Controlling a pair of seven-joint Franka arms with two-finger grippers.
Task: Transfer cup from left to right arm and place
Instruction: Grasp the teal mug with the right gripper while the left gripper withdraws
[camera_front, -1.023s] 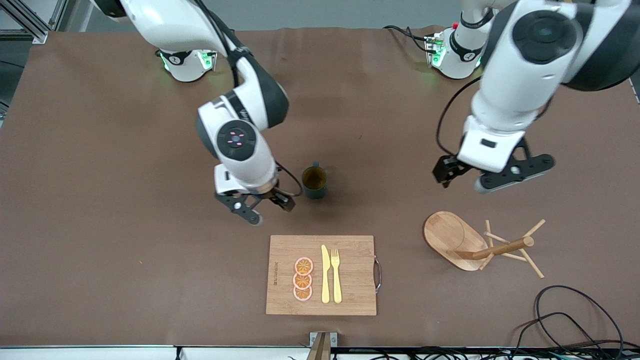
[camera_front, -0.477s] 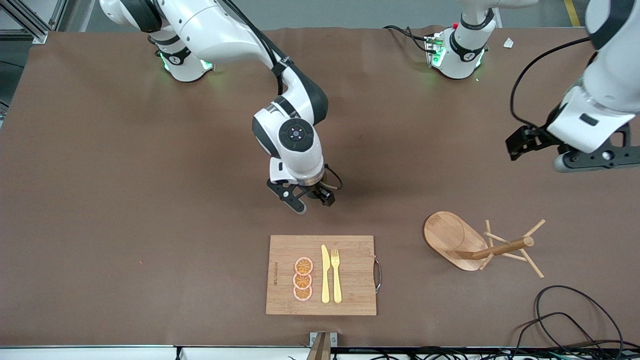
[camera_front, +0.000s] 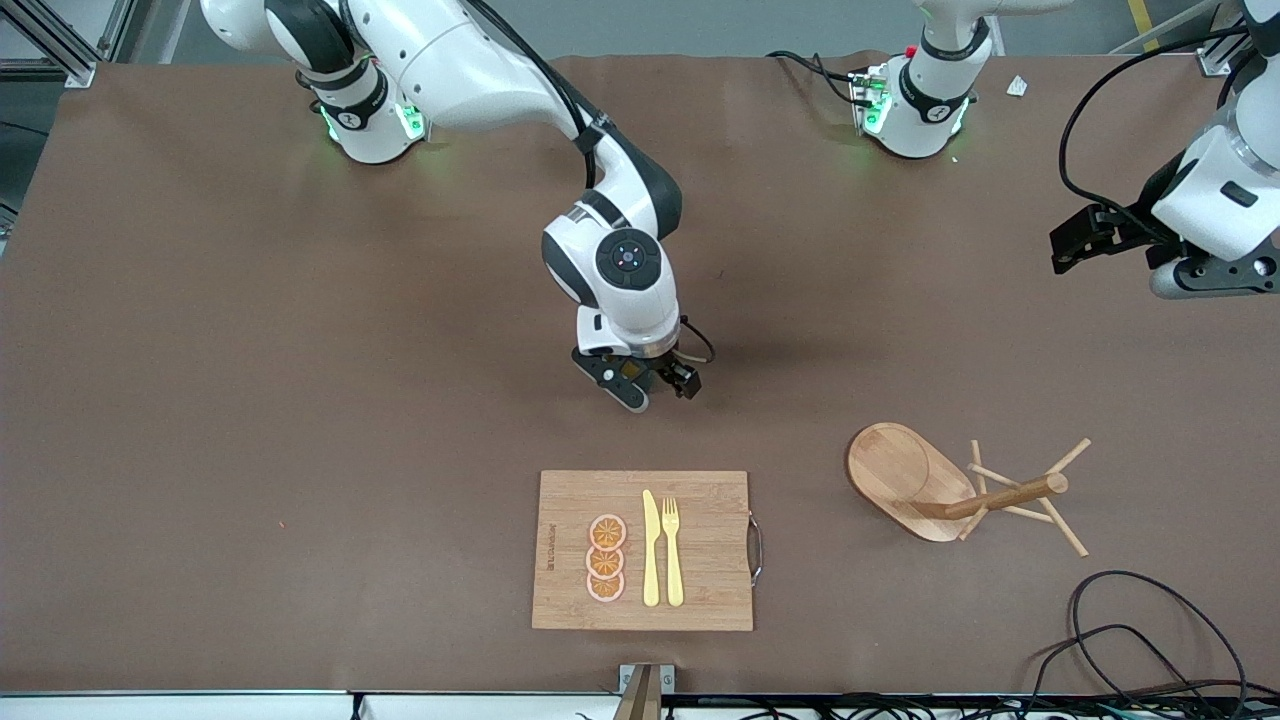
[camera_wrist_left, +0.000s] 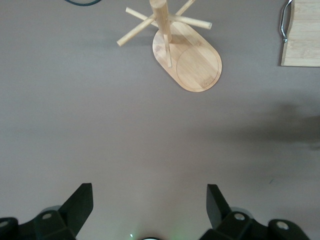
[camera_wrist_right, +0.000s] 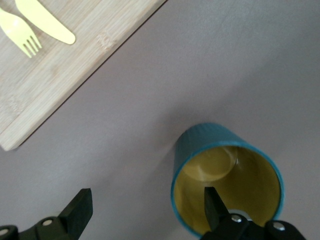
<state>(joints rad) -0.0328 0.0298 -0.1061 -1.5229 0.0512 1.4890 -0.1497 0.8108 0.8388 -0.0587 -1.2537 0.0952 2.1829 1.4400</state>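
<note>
The cup (camera_wrist_right: 227, 185), dark teal with a mustard inside, stands upright on the brown table. It shows only in the right wrist view; in the front view the right hand hides it. My right gripper (camera_front: 660, 392) is open low over it, also seen in the right wrist view (camera_wrist_right: 146, 200). One finger (camera_wrist_right: 212, 205) is over the cup's mouth, the other (camera_wrist_right: 80, 205) outside over bare table. My left gripper (camera_front: 1115, 268) is open and empty, up in the air over the left arm's end of the table, as in the left wrist view (camera_wrist_left: 149, 195).
A wooden cutting board (camera_front: 700, 590) with orange slices (camera_front: 606, 558), a yellow knife (camera_front: 651, 548) and fork (camera_front: 672, 550) lies nearer the front camera than the cup. A wooden mug tree (camera_front: 950, 485) stands upright toward the left arm's end. Black cables (camera_front: 1150, 630) lie at the front corner.
My right gripper has moved from beside the cup to over it, covering it in the front view. My left gripper has drawn away toward its own end of the table.
</note>
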